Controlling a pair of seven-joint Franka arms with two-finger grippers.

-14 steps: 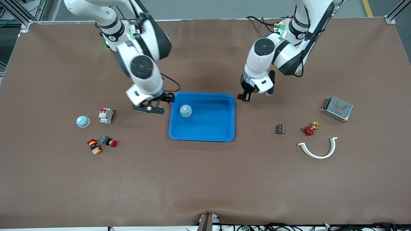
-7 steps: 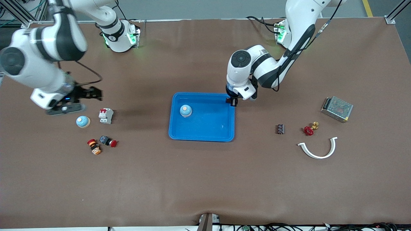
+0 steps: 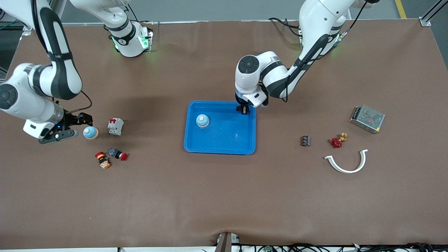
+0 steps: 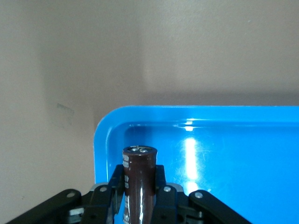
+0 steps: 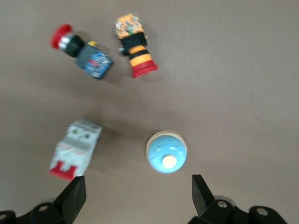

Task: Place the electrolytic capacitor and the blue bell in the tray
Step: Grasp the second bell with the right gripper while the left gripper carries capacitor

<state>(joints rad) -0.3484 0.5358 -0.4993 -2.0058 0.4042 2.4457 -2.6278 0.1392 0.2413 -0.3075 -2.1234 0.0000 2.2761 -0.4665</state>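
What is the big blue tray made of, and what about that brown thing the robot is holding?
The tray looks like glossy plastic: bright even blue, rounded moulded corners, shiny light streaks on its floor. The capacitor, held over the tray by the left gripper, seems wrapped in a smooth dark brown plastic sleeve, with a silvery, probably metal, top.

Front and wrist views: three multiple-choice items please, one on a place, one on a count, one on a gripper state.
1. Where is the left gripper?
A. over the tray's corner
B. over the white arc
C. over the metal box

2. How many blue bells show?
A. one
B. two
C. three

3. What is the right gripper doing?
A. shut on a bell
B. shut on the breaker
C. open, empty

Answers:
1 A, the left wrist view shows the tray corner under it.
2 B, one bell in the tray, one bell on the table.
3 C, its fingers stand apart with nothing between; the left holds the capacitor.
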